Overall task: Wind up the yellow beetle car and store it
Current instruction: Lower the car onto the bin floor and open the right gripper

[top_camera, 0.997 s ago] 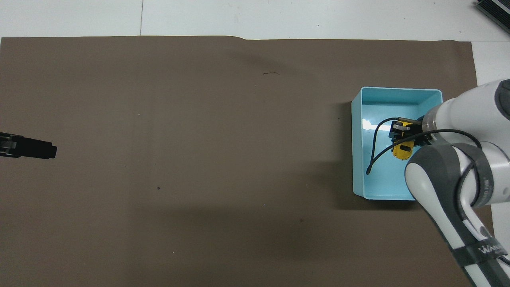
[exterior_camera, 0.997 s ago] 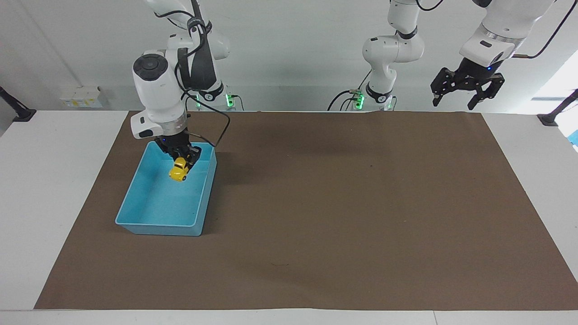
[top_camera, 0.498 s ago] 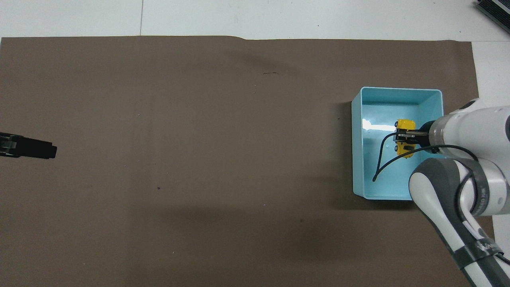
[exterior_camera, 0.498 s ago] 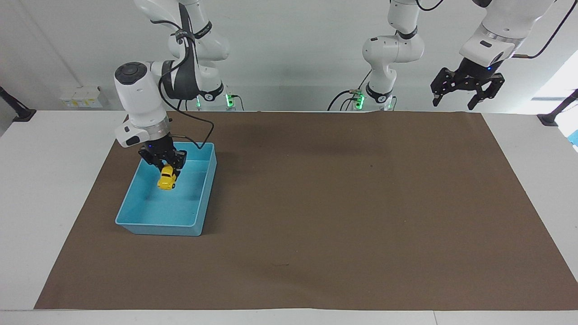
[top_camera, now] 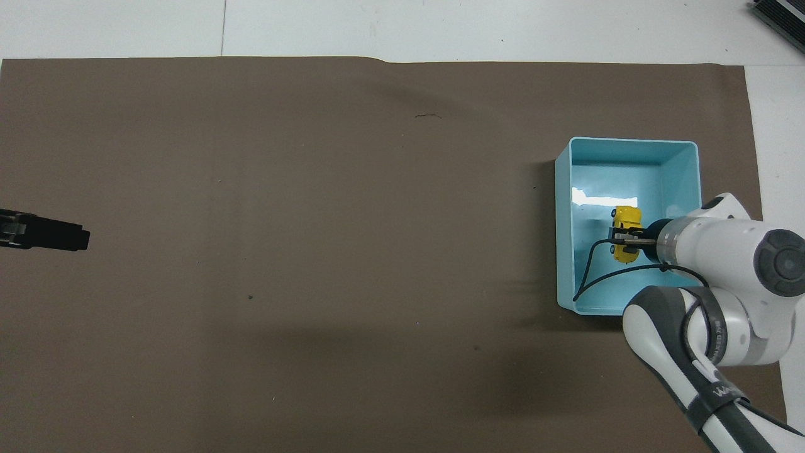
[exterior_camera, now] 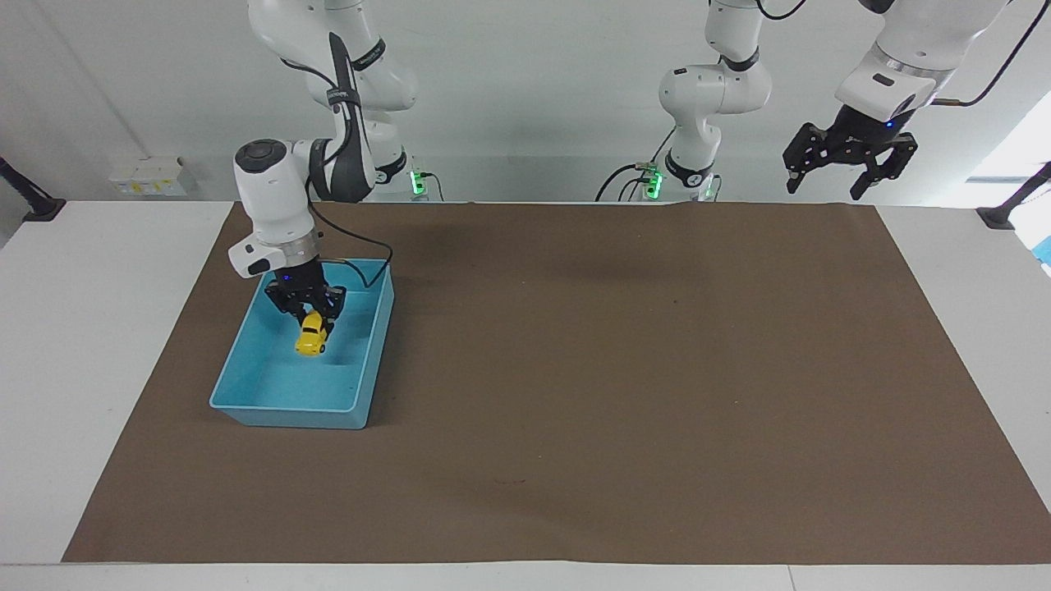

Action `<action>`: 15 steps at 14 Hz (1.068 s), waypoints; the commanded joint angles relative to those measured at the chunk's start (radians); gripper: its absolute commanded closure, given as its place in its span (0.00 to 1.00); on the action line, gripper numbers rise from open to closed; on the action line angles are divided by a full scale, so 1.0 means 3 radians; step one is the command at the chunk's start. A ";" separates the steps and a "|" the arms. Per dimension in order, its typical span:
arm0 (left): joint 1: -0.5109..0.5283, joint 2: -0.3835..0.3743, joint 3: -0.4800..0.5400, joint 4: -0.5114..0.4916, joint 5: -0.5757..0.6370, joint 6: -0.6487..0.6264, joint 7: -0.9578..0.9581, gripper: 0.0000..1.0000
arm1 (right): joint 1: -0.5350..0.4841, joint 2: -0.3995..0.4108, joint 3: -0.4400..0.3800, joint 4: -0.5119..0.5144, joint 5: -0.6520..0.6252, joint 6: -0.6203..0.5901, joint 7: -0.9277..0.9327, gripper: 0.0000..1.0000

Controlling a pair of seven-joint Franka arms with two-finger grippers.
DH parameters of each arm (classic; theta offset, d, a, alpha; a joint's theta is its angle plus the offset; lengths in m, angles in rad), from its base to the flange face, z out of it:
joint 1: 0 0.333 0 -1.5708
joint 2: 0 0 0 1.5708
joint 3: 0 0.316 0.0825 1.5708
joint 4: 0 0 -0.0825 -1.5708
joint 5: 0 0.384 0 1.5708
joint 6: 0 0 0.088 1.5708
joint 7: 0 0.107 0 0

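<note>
right pincer (exterior_camera: 311,321) lower, yellow beetle car (exterior_camera: 311,337) deeper in blue bin (exterior_camera: 283,403)

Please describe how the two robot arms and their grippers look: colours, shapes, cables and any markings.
Both arms are glossy white with rounded joints. The right arm has dark grey bands, a dark round cap and a loose black cable. The right gripper and left gripper are black linkage claws, each with a small blue light.
</note>
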 commanded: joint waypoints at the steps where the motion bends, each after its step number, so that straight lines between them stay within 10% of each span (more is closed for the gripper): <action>1: 0.0046 -0.0036 -0.0016 -0.0007 -0.0039 -0.0055 -0.0020 0.00 | -0.0057 -0.0005 0.0033 -0.0128 0.0114 0.0186 -0.0169 1.00; 12: 0.0046 -0.0031 -0.0016 -0.0007 -0.0039 -0.0055 -0.0020 0.00 | -0.0088 0.0097 0.0033 -0.0200 0.0114 0.0305 -0.0297 1.00; 15: 0.0046 -0.0036 -0.0016 -0.0007 -0.0039 -0.0055 -0.0020 0.00 | -0.0068 0.0133 0.0033 -0.0164 0.0114 0.0259 -0.0287 0.48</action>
